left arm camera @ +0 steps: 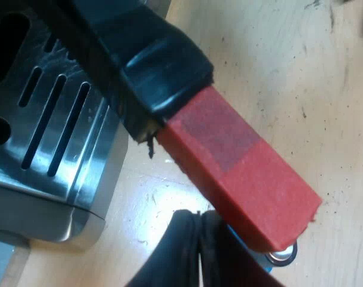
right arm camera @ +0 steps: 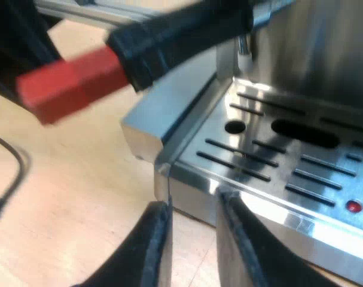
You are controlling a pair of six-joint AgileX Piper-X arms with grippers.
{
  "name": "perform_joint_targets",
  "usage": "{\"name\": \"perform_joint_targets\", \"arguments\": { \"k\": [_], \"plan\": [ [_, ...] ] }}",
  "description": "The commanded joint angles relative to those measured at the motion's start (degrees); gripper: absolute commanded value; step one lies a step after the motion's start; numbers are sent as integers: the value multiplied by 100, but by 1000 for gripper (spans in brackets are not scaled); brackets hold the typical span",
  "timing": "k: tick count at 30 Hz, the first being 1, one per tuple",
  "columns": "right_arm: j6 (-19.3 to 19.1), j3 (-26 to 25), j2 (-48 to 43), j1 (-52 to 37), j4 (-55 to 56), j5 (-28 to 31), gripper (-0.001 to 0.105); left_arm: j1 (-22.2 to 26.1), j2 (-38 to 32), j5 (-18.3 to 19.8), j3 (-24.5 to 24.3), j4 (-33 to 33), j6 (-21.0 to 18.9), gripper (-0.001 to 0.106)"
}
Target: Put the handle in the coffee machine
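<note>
Handle (left arm camera: pixel 151 66): black grip, squared red end (left arm camera: pixel 241 173), jutting from espresso machine (right arm camera: pixel 313 54) front past drip tray (right arm camera: pixel 271 156) corner, above bench (left arm camera: pixel 277 60). Left gripper (left arm camera: pixel 196 221) jaws pressed together; right gripper (right arm camera: pixel 192 206) jaws spread, empty.

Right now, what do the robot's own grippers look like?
The left gripper has two matte black fingers with rounded tips. The right gripper has two black fingers as well, slim and curved, with paler edges.

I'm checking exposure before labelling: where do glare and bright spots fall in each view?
Left wrist view: a bright patch on the table by the red handle, sheen on the drip tray. Right wrist view: glare along the drip tray's front edge.
</note>
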Motion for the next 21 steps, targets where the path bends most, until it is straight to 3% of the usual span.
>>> {"name": "perform_joint_targets", "arguments": {
  "k": [1, 3, 4, 7, 14, 21],
  "plan": [
    [-18, -16, -343, 24, 217, 26, 22, -81, -93, 586, 17, 318, 7, 1],
    [-18, -16, -715, 23, 385, 26, 22, -152, -93, 585, 17, 318, -6, 1],
    [-18, -30, -944, 11, 461, 26, 22, -461, -93, 719, 17, 318, -137, 1],
    [-18, -29, -1183, 11, 460, 26, 22, -782, -93, 740, 17, 156, -285, 1],
    [-18, -29, -1693, 11, 739, 26, 23, -1564, -93, 740, 17, -1183, -1587, 1],
    [-18, -29, -1758, 11, 1026, 39, 23, -2033, -93, 740, -21, -1773, -2074, 1]
  ]
}}
